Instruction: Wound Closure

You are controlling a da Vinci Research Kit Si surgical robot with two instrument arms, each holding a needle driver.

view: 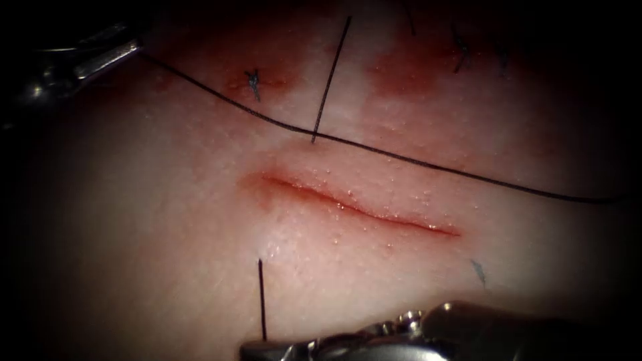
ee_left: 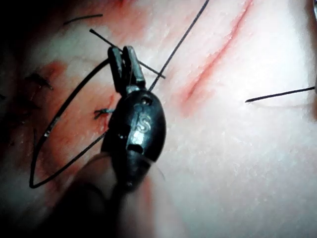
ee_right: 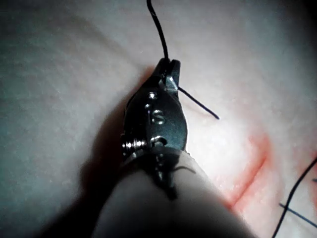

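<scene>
Nearest, right tool (view: 267,347) at bottom edge of endoscope view, jaws closed on thread (view: 261,301); short strand rising from jaws to entry point in tissue (view: 167,267) just below left end of cut (view: 354,204). Same grip seen from right wrist: jaws (ee_right: 167,67) pinched on thread (ee_right: 159,29), short strand running from them to entry point.

Mid-field: cut lying open along whole length, glistening red, edges not drawn together. No stitch across it yet; one thread passage only, in below the left end, out above it at (view: 313,140).

Farther: long thread (view: 401,157) running across tissue above cut to left tool (view: 107,57), top left. From left wrist, jaws (ee_left: 126,62) closed on thread, dark loop (ee_left: 54,144) trailing beside tool.

Farthest: old stitch marks and red fluid (view: 408,73) on tissue.

Needle: cannot tell where. Judged early: first stitch placed, untied; rest of cut left.
</scene>
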